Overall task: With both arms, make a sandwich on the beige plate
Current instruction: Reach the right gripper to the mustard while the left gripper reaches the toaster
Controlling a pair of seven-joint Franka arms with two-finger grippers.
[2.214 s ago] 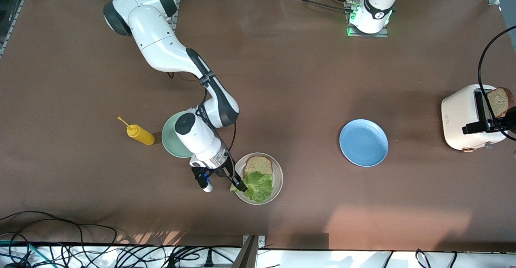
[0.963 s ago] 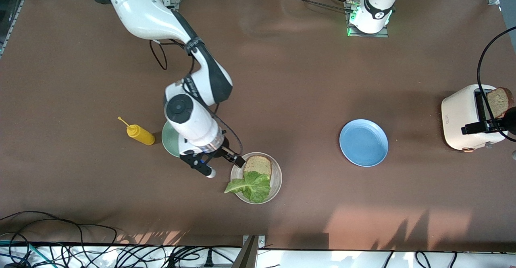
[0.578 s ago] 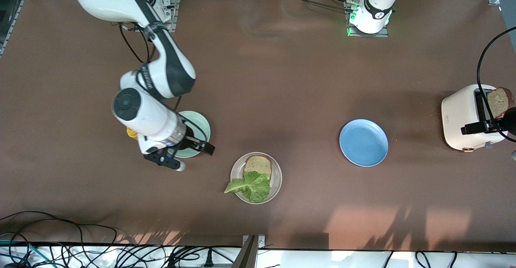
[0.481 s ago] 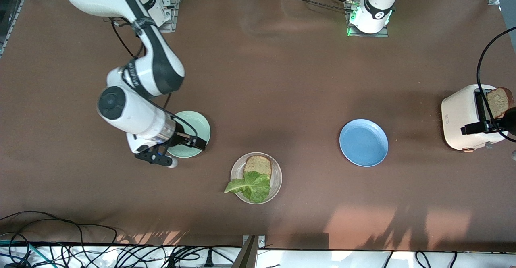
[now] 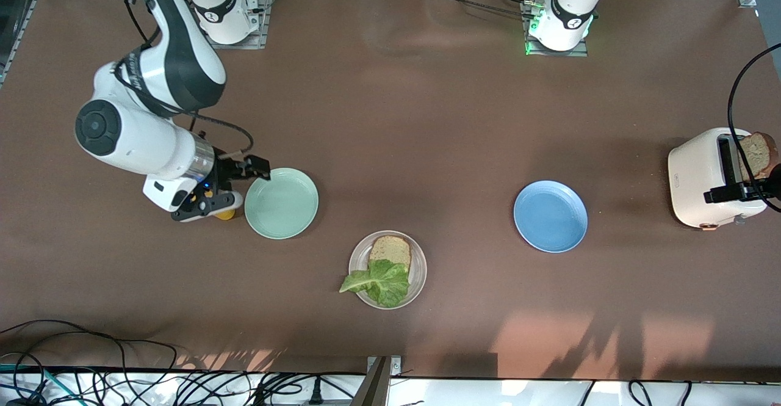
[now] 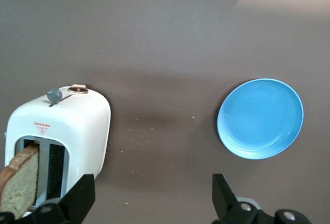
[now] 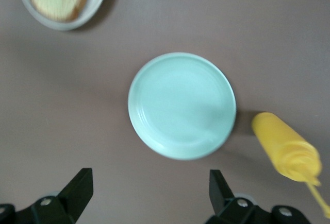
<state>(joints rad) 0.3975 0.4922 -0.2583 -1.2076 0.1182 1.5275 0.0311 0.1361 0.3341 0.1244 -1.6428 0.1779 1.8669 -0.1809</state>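
1. Since the earlier frames the right end effector point(image 5: 235, 182) has drawn away from the beige plate point(image 5: 418, 267) and now hangs, jaws wide and empty, over the yellow squeeze bottle point(image 7: 286, 145) beside the mint-green plate point(image 5: 281, 203).
2. That retreat probably clears room for the second slice.
3. The beige plate, well apart from both end effectors, holds one bread slice point(image 5: 391, 250) with a lettuce leaf point(image 5: 381, 281) overhanging its rim.
4. The left end effector point(image 6: 152, 203), wide and empty, hangs over the toaster point(image 6: 62, 139), whose slot holds the remaining slice point(image 6: 19, 185).
5. The blue plate point(image 6: 260, 118) and mint-green plate are empty.
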